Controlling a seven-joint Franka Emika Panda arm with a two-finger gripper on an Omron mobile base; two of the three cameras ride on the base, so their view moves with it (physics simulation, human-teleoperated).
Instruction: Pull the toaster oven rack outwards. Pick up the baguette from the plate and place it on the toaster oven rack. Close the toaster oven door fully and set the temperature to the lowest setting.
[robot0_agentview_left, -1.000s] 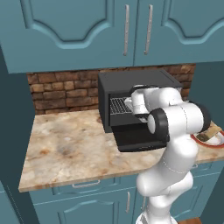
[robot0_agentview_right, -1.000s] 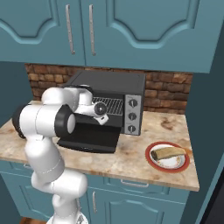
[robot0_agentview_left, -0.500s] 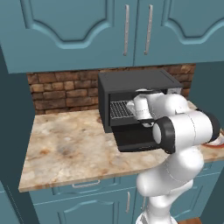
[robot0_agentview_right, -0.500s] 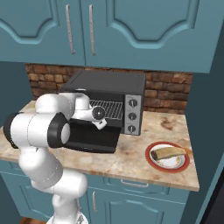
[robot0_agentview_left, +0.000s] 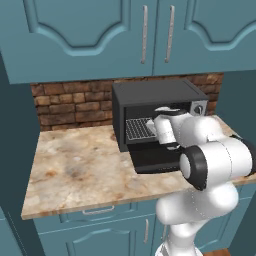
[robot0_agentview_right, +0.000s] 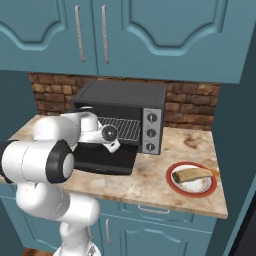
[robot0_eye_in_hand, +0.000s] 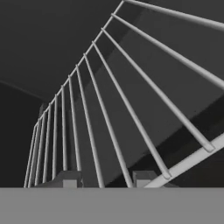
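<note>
Since a second ago the arm has swung lower, the gripper (robot0_eye_in_hand: 105, 178) reaching into the toaster oven (robot0_agentview_right: 125, 102), jaws apart astride a rack (robot0_eye_in_hand: 109, 109) wire. Door (robot0_agentview_right: 102, 161) open; baguette (robot0_agentview_right: 192, 173) still on its plate (robot0_agentview_right: 172, 185).

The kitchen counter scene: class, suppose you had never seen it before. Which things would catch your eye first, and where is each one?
The big white robot arm dominates the foreground, reaching into the black toaster oven against the brick wall, whose door hangs open over the counter. Inside, the silver wire rack fans out just beyond the gripper. Off to the oven's right, a baguette lies on an orange-rimmed plate near the counter's front edge.
</note>
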